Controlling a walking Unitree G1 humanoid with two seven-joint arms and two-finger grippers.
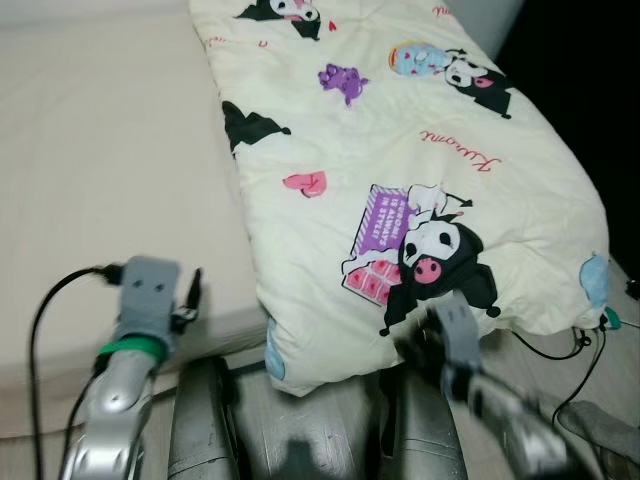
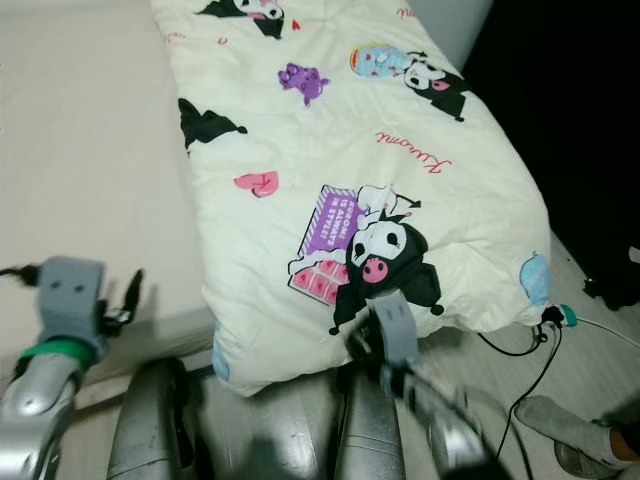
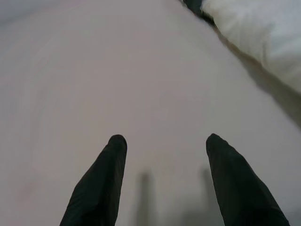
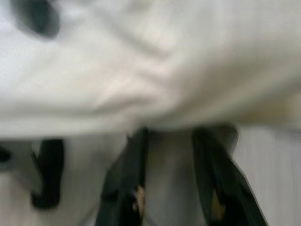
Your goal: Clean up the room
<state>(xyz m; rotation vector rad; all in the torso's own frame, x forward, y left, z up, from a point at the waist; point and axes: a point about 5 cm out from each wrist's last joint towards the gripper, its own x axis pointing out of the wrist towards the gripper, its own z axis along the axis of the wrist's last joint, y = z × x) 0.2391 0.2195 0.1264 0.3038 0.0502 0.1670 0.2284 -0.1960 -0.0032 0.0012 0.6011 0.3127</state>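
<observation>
Left gripper [image 3: 162, 143] held low at the near left, fingers spread apart; right gripper [image 4: 171, 136], blurred, raised at near right, fingers parted.

Soft matt cloth quilt [image 1: 400, 180] on a smooth matt mattress [image 1: 110, 170].

The left gripper [image 3: 164, 146] had its two black fingers [image 3: 101, 183] spread well apart, with nothing between them. They pointed out over a plain pale sheet [image 3: 117, 80], smooth and unmarked, which took up most of the view. Faint shadows of the fingers fell on the sheet between the tips. In one far corner lay the puffy white edge of a quilt [image 3: 263, 33], resting on the sheet, with a small dark patch [image 3: 195, 7] beside it, too blurred to identify.
</observation>
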